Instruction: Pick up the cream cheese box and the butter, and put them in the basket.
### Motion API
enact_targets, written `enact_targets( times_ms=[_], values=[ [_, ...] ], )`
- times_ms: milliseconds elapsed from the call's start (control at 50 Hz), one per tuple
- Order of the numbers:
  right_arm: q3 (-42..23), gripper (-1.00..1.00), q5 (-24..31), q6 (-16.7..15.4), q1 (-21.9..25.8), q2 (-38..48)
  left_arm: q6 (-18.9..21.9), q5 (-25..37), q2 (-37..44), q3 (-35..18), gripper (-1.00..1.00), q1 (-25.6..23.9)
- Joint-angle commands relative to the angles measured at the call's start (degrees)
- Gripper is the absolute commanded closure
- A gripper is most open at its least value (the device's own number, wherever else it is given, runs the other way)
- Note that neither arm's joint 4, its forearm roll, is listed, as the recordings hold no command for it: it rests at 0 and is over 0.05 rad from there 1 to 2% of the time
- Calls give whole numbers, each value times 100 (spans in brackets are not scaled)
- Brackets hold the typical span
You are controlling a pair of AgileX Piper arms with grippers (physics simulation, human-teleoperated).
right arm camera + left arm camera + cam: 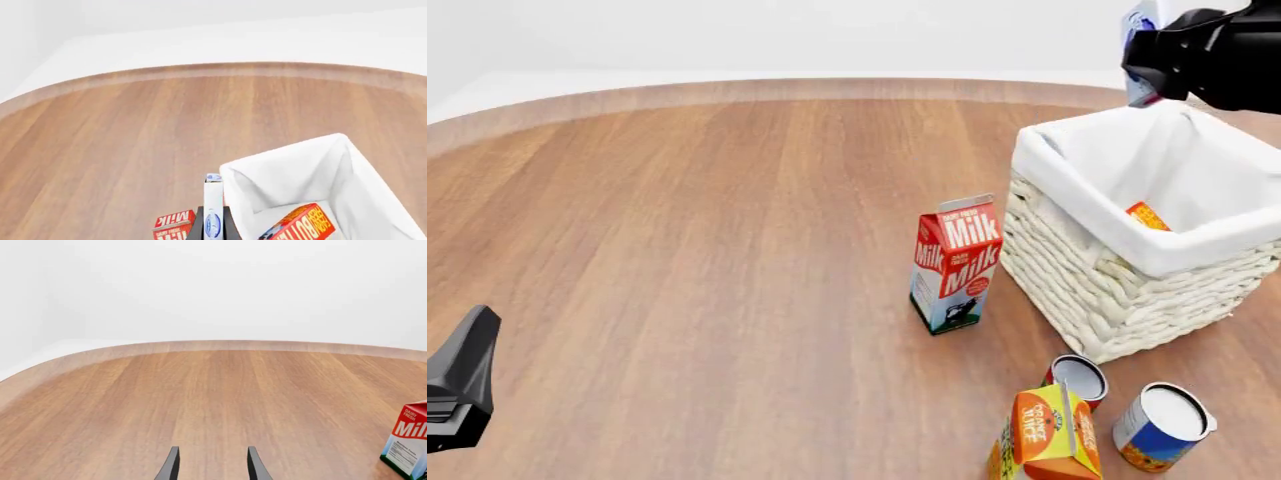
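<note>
- The right gripper (213, 227) is clamped on the small flat white cream cheese box with blue oval mark (213, 207), held edge-on between its 2 dark fingers.
- In the front view the right gripper (1154, 62) is seen raised above the far rim of the large square cream-white wicker basket with white cloth liner (1094, 270); the cream cheese box (1138, 30) is partly hidden by it.
- The oblong red and orange butter box (303, 225) is seen lying inside the basket (347, 165), "BUTTER" readable; only an orange corner (1148, 215) shows in the front view.
- The left gripper (212, 465) is held apart, nothing between its fingers, low over the brown wooden table (200, 400).
- A red-white carton lettered "Milk" (956, 264) is seen upright just beside the basket.
- An orange-yellow gabled juice carton (1048, 432) and 2 cans (1162, 425) are seen near the front edge.
</note>
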Motion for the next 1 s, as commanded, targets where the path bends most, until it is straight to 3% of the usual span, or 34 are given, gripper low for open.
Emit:
enact_targets(
  times_ms=[20,480,1000],
  values=[
    [-3,100,-145,65,-351,83,0,0,0,0,-100,0],
    [-17,100,-179,-229,-879,554,-1,0,0,0,-100,0],
    [711,100,-747,-299,-1323,821,-2,0,0,0,-100,1]
  ],
)
